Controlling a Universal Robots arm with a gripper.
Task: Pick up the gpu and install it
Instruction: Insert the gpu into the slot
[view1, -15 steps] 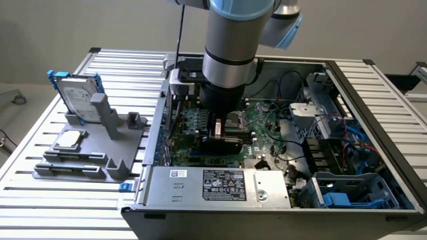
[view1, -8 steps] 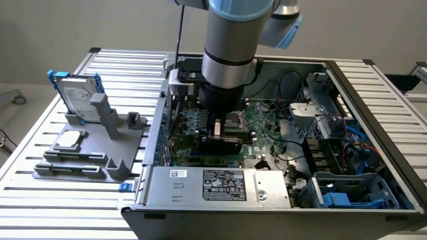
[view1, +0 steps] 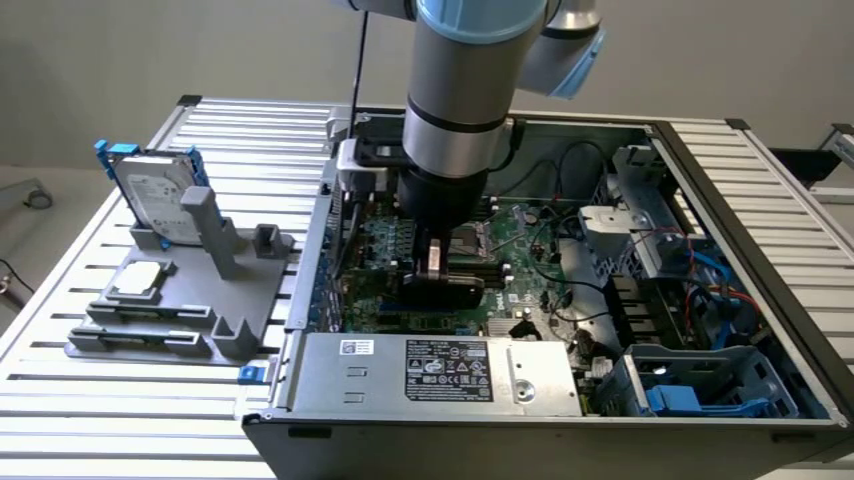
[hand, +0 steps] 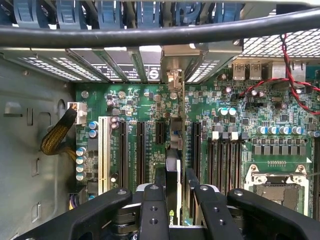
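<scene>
My gripper (view1: 443, 262) is down inside the open computer case (view1: 747, 200), shut on the gpu (view1: 449, 287), whose black shroud shows just below the fingers. In the wrist view the gpu (hand: 172, 172) stands on edge between my black fingers (hand: 152, 210), a thin dark card reaching toward the rear of the case. Its silver end bracket (hand: 173, 80) sits at the row of rear slot openings. The card hangs over the black expansion slots of the green motherboard (hand: 225, 105); whether it touches a slot is hidden by the gripper (hand: 174, 202).
A silver hard drive with blue rails (view1: 154, 190) stands upright on a grey fixture (view1: 187, 300) on the slatted table, at the exterior view's left. The power supply (view1: 441, 370) fills the case's near side. A thick black cable (hand: 150, 35) and red wires (hand: 290, 80) cross near the board.
</scene>
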